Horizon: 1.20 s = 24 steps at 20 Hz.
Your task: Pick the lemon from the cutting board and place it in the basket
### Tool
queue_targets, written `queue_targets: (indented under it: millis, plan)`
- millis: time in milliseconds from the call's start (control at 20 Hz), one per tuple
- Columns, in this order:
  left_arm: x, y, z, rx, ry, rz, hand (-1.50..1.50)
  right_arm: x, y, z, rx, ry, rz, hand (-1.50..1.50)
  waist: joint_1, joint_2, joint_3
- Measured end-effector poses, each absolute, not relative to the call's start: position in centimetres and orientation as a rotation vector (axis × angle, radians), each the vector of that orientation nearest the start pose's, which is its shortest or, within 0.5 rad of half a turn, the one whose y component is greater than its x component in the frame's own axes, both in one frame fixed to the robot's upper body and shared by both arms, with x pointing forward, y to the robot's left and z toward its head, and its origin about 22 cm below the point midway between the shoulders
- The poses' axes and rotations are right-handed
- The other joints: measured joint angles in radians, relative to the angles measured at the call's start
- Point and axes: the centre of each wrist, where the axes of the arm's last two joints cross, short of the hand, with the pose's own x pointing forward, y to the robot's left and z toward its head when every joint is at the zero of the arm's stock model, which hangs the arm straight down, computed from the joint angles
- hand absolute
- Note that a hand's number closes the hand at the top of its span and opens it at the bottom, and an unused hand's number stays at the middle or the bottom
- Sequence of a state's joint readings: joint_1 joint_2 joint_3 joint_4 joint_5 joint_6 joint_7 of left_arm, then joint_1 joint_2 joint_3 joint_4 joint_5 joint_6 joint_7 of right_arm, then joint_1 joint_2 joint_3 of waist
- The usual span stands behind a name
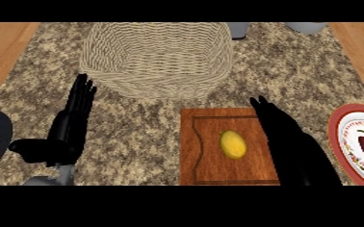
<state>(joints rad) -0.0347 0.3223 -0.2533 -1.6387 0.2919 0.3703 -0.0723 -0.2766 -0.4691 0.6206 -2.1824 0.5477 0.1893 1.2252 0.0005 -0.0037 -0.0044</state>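
Oval lemon (232,144) on wooden board (206,168); woven basket (158,57) behind. Right hand (288,139) straight-fingered beside lemon, holding nothing; left hand (71,120) likewise.

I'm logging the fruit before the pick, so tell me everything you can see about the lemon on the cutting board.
The lemon is a small, smooth yellow oval, whole and unmarked as far as the view shows. It lies on its side with its long axis running roughly away from the robot, near the middle of the wooden cutting board, resting inside the board's grooved border. Nothing else touches it: the right hand reaches with straight fingers just to its right, with a gap between them. The wicker basket stands beyond the board.
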Motion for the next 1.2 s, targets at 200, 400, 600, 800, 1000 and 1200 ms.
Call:
queue_targets:
  millis: [200,400,600,800,1000,1200]
  plan:
    - [24.3,23.8,3.2,0.096,-1.668,0.049,0.00,19.1,-14.2,15.5,-0.777,-1.123,0.931,-1.50,0.001,0.001,0.001]
    - [24.3,23.6,2.9,0.094,-1.673,0.045,0.00,19.0,-13.5,13.6,-0.780,-1.099,0.943,-1.50,-0.001,0.002,0.003]
    - [24.9,23.4,3.1,0.096,-1.674,0.056,0.00,19.2,-12.9,12.8,-0.779,-1.101,0.930,-1.50,-0.001,0.002,0.004]
    - [24.8,23.7,3.3,0.090,-1.674,0.051,0.00,19.5,-12.3,11.6,-0.798,-1.089,0.934,-1.50,0.000,0.002,0.004]
    - [24.4,23.8,3.7,0.096,-1.673,0.051,0.00,19.7,-11.6,10.6,-0.832,-1.074,0.928,-1.50,0.001,0.002,0.004]
    - [24.7,23.9,3.4,0.092,-1.675,0.054,0.00,20.3,-11.3,9.7,-0.847,-1.057,0.918,-1.50,0.001,0.003,0.004]
